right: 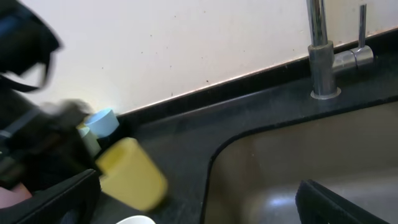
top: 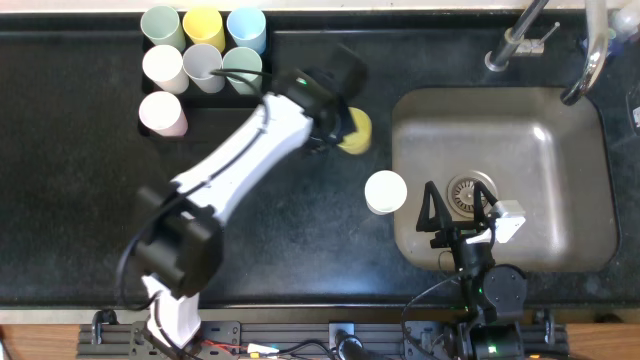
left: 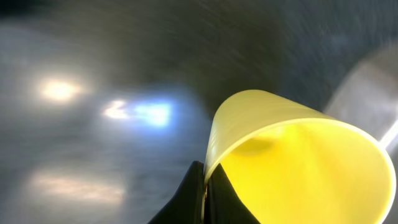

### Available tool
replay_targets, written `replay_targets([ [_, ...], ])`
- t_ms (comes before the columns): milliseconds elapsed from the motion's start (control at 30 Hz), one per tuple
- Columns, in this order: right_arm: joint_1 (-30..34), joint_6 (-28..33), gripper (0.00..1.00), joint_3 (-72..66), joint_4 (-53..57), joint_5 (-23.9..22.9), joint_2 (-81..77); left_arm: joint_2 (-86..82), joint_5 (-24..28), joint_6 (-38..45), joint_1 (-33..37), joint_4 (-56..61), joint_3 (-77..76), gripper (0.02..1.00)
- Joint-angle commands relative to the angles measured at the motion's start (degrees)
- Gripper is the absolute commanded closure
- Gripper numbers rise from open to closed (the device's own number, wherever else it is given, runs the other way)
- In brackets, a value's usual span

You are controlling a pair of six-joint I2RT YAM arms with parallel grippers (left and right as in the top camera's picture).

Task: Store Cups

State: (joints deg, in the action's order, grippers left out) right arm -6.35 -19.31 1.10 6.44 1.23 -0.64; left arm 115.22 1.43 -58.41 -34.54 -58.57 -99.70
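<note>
From the left wrist you get only part of the yellow cup (left: 298, 162): beyond the left gripper (left: 206, 186) its rim and lower wall run off the bottom of the frame, and the bench (left: 93, 124) past it is a smear. From above, the left arm (top: 250, 150) covers the cup's near side. Just left of the right gripper (top: 457, 200), a white cup (right: 134, 219) is cut down to its rim.

Cups (top: 203, 62) stand on counter (top: 80, 180), left of sink (top: 560, 190).

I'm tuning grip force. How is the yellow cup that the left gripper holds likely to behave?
Probably light: the left gripper holds the yellow cup by a pinch on its rim alone. The thin wall may flex under squeeze. It looks smooth, so it might slip or swing in that pinch.
</note>
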Motion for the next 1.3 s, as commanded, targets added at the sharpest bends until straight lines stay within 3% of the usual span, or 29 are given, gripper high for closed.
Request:
replay_targets([
  [33,0.37,0.02,0.003,-0.02,-0.44,0.22,0.44,-12.41,-6.23,-0.2,9.64,-7.15,-2.05,0.982],
  [233,0.37,0.0,0.005,-0.02,-0.44,0.22,0.44,-17.07,-7.72,-0.2,23.32,-15.56,-2.05,0.982],
  [400,0.37,0.0,0.003,-0.02,-0.44,0.22,0.44,-15.91,-8.02,-0.24,28.79,-15.72,-1.81,0.98],
  [700,0.37,0.02,0.005,-0.02,-0.44,0.22,0.44,-10.97,-7.5,-0.72,32.17,-14.75,-1.84,0.956],
  [1300,0.37,0.0,0.005,-0.02,-0.44,0.22,0.44,-2.43,-5.6,-1.92,32.26,-12.22,-1.81,0.943],
])
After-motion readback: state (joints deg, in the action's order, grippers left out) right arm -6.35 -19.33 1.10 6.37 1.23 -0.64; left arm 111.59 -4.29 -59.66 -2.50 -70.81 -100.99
